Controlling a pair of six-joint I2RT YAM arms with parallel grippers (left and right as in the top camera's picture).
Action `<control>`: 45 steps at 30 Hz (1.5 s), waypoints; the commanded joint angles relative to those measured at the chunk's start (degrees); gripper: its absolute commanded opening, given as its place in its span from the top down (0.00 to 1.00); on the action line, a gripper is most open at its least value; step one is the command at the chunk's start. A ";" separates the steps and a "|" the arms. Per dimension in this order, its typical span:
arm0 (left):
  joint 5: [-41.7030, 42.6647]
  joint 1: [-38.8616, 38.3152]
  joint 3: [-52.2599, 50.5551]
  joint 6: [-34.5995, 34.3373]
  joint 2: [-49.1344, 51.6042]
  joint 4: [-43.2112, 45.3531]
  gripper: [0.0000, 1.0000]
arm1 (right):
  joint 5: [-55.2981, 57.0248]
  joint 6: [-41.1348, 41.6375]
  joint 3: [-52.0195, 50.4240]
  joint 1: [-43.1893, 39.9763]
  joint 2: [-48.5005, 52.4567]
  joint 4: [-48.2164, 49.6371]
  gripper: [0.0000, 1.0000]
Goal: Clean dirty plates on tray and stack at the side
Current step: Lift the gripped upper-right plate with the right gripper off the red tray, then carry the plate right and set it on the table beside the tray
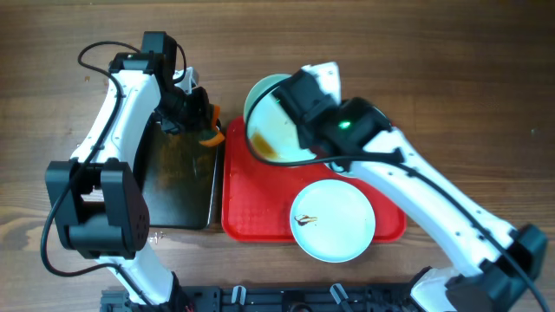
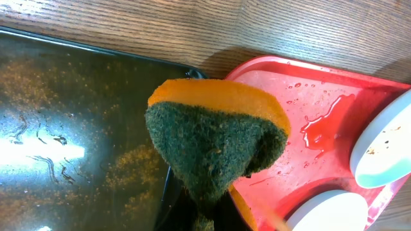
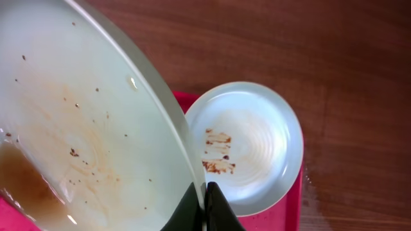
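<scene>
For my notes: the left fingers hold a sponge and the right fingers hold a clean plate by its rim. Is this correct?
No. The plate in the right fingers is dirty, with brown smears; the right wrist view shows it. The rest stands.

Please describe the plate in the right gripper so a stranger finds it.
Find the red tray. At its far edge the right gripper pinches a pale mint plate by its rim. Unlike the flat plate nearby, it is tilted and holds brown liquid.
</scene>
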 commanded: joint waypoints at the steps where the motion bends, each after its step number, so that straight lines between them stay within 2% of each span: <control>1: 1.57 0.13 -0.39 1.44 0.20 -0.13 0.96 | 4.96 3.93 1.33 1.03 4.83 -0.46 0.95; 14: 2.82 0.13 -0.39 3.32 0.20 0.00 0.96 | 25.99 7.15 1.36 1.05 5.11 -3.02 0.96; 23: 2.80 0.17 -0.39 3.93 0.20 0.02 0.96 | 33.29 -2.89 1.36 2.05 5.11 -2.54 0.95; 30: 2.78 0.20 -0.39 3.96 0.20 0.07 0.96 | 41.72 -16.90 1.36 7.74 5.11 3.19 0.95; 38: 2.80 0.20 -0.39 4.15 0.20 0.20 0.96 | 50.66 -28.46 1.36 11.98 5.11 11.23 0.95; 45: 2.80 0.90 -0.39 4.15 0.20 0.22 0.96 | 50.77 -28.46 1.36 11.98 5.11 12.02 0.95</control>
